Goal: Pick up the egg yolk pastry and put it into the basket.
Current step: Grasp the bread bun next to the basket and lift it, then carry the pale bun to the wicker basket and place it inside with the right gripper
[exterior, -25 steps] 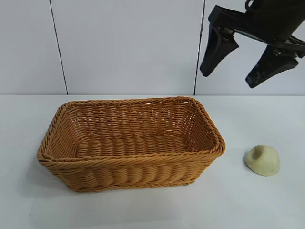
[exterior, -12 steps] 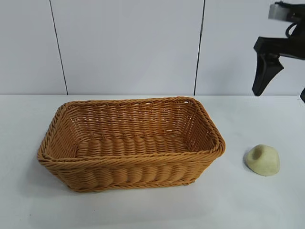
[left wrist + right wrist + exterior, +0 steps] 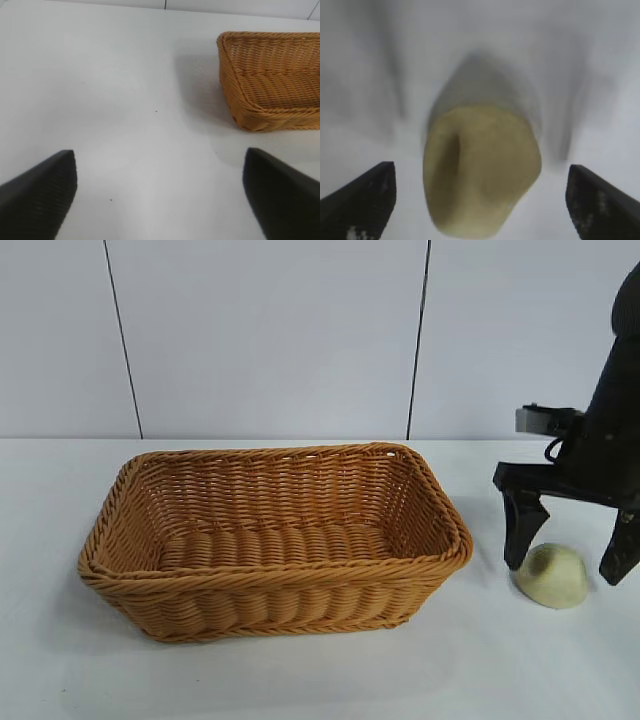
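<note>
- Since a second ago the right gripper (image 3: pixel 572 558) has dropped from the upper right corner of the exterior view to table level.
- One basket (image 3: pixel 275 538) sits left of centre, nothing visible inside.
- One egg yolk pastry (image 3: pixel 551 575) lies on the table (image 3: pixel 300 680) at the basket's 3 o'clock, apart from it.
- The right gripper points down, fingers wide, straddling the pastry without gripping.
- The left gripper (image 3: pixel 160 192) hangs over bare table, fingers wide, holding nothing.
</note>
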`<action>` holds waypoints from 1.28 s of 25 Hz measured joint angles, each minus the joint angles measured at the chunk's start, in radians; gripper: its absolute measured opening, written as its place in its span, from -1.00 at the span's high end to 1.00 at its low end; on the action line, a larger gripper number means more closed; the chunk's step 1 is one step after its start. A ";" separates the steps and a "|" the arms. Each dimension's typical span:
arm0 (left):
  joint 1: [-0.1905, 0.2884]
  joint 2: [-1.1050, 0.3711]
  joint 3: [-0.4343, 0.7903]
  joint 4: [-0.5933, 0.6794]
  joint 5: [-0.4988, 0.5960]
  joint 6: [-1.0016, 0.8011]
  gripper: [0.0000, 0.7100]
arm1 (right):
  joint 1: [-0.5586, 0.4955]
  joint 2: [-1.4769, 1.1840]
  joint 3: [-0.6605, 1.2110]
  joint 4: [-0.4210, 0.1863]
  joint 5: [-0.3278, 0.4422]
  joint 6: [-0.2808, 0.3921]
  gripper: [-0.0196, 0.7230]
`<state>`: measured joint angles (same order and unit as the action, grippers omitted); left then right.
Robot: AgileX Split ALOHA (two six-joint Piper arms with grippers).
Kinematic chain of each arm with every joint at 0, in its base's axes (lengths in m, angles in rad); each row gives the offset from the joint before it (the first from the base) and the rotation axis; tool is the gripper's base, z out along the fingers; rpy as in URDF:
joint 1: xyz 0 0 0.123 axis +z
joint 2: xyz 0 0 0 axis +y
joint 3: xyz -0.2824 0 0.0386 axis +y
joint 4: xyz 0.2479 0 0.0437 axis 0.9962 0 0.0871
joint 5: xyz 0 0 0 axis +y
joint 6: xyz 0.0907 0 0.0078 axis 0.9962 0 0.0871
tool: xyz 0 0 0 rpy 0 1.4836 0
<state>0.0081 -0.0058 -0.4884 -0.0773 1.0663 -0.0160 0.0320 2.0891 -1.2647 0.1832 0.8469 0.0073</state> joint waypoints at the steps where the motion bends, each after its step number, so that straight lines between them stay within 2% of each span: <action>1: 0.000 0.000 0.000 0.000 0.000 0.000 -0.96 | 0.000 0.004 0.000 0.000 -0.007 0.000 -0.69; 3: 0.000 0.000 0.000 0.000 0.000 0.000 -0.96 | 0.000 0.006 0.000 0.001 -0.013 0.000 -0.45; 6: 0.000 0.000 0.000 0.000 0.000 0.000 -0.96 | 0.000 0.006 -0.001 0.002 -0.015 0.000 0.10; 9: 0.000 0.000 0.000 0.000 0.000 0.000 -0.96 | 0.000 0.002 -0.001 0.002 -0.015 0.000 0.38; 15: 0.000 0.000 0.000 0.000 0.000 0.000 -0.96 | 0.000 -0.091 -0.025 0.002 0.006 -0.007 0.46; 25: 0.000 0.000 0.000 -0.002 0.000 0.000 -0.96 | 0.000 -0.283 -0.139 0.012 0.147 -0.007 0.46; 28: 0.000 0.000 0.000 -0.002 0.000 0.000 -0.96 | 0.023 -0.294 -0.149 0.022 0.155 -0.007 0.46; 32: 0.000 0.000 0.000 -0.002 0.000 0.000 -0.96 | 0.116 -0.294 -0.149 0.026 0.150 -0.007 0.46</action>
<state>0.0081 -0.0058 -0.4884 -0.0791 1.0663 -0.0160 0.1481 1.7948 -1.4135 0.2095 0.9965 0.0000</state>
